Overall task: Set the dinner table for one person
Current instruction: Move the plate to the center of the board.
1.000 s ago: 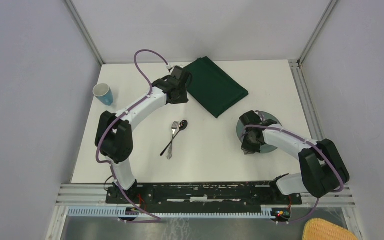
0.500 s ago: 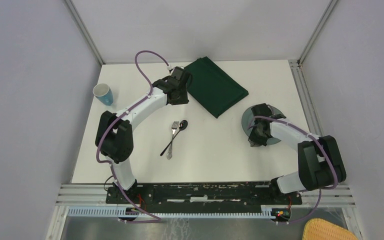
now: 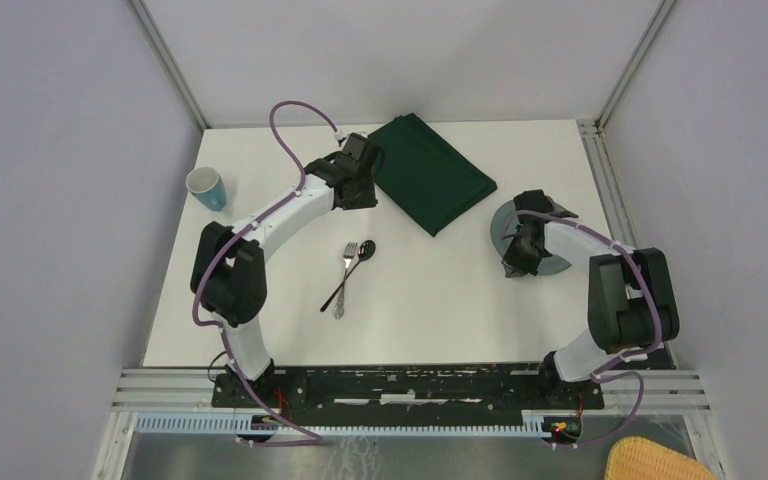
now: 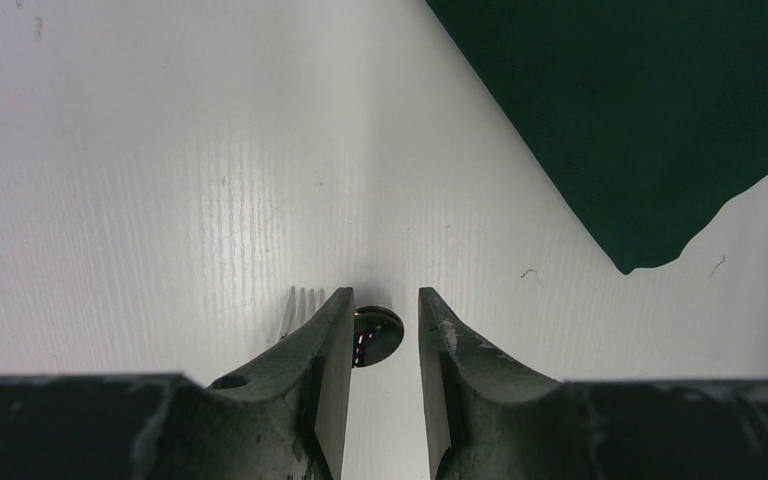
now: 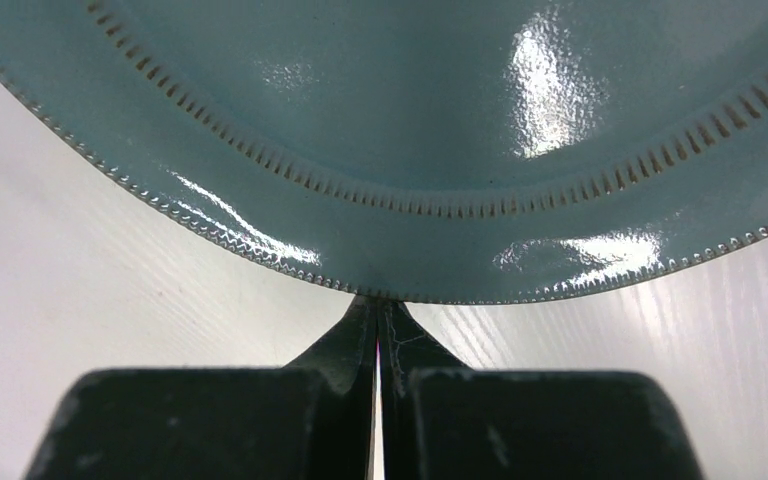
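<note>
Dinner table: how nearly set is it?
Hardly begun. Nothing looks placed: the green cloth lies angled at the dinner table's far edge, fork and spoon together mid-table, cup at the left edge. In hand: the right pincer, shut, sits at the plate's rim; the left pincer hangs open and empty beside the cloth. Arranging everything remains.

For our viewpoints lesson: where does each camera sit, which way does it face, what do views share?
Top external: above and behind, looking down on the dinner table; left arm, right arm show.
Left wrist: looks down past open left gripper at spoon, fork, green cloth.
Right wrist: faces the plate; shut right gripper at its rim.
Shared by top and left wrist: the cloth.
</note>
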Controlling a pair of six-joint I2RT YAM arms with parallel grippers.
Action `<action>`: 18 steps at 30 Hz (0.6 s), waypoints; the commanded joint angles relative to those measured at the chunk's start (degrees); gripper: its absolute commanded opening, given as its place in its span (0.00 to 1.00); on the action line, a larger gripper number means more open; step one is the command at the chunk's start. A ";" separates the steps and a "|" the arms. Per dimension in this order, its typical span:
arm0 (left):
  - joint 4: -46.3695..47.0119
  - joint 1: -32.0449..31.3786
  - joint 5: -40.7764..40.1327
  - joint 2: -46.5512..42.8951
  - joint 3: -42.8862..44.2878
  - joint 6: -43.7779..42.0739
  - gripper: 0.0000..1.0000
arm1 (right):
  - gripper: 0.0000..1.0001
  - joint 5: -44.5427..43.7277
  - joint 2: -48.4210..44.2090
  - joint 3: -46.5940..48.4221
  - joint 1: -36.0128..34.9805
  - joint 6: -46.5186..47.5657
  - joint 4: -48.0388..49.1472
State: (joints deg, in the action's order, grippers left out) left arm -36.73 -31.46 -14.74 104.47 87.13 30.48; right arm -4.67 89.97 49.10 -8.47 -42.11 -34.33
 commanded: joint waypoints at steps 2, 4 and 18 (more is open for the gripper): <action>0.87 0.28 -0.27 0.39 2.29 -3.05 0.37 | 0.00 -2.97 2.82 2.59 3.54 1.14 4.05; 0.79 0.35 -0.22 0.47 2.25 -3.06 0.37 | 0.00 -2.92 3.20 3.24 4.80 1.22 4.11; 0.79 0.43 -0.29 1.07 2.42 -3.06 0.37 | 0.00 -0.62 6.50 7.59 13.88 3.74 3.76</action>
State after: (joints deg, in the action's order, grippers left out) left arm -36.73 -31.46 -14.74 105.38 87.18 29.23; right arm -3.68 95.00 54.46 4.34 -39.92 -32.58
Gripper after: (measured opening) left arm 0.371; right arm 0.006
